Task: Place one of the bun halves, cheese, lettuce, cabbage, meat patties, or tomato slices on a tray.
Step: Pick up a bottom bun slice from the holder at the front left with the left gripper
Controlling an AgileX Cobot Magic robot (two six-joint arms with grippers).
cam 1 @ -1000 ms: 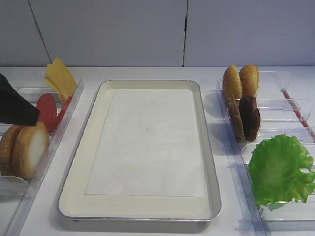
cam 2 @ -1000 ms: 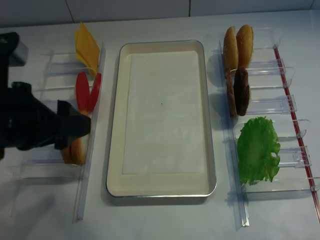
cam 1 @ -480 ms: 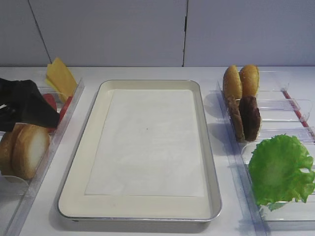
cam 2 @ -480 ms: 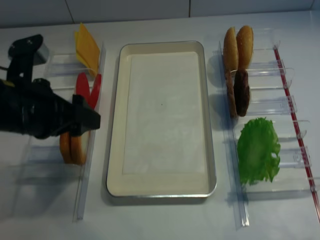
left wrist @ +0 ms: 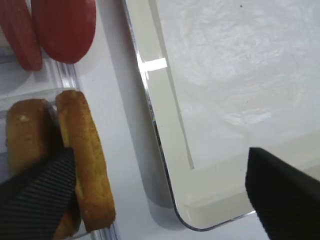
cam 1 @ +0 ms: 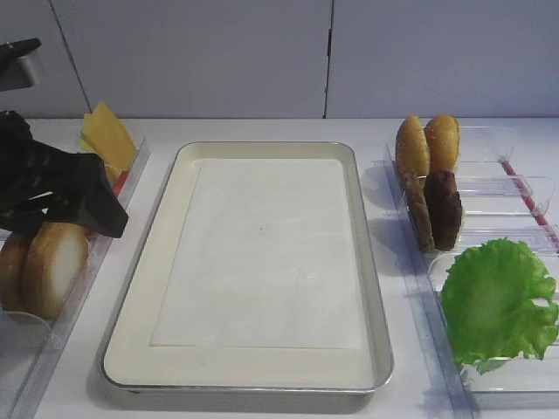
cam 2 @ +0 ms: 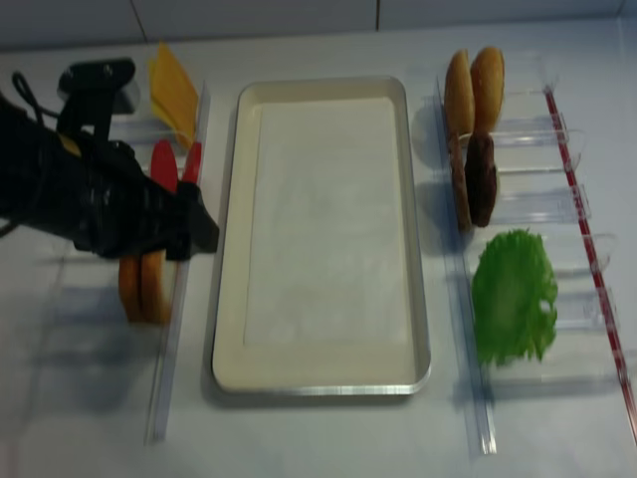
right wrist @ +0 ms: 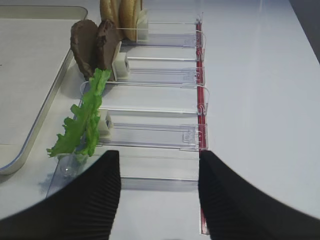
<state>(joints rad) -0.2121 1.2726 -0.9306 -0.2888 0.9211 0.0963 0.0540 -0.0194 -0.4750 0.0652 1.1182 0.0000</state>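
We see the left gripper [left wrist: 150,195] spread wide and empty, its left finger touching or just over the bun halves [left wrist: 82,165], which stand on edge at nine o'clock of the tray [left wrist: 165,145]. Long axis runs twelve-to-six, probably; the view is partial.

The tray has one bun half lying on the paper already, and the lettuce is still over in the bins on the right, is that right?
Not quite. The tray holds only its white paper sheet, as the exterior high view shows. The bun halves stand in the left bin. The lettuce is in the bins on the right, as you said.
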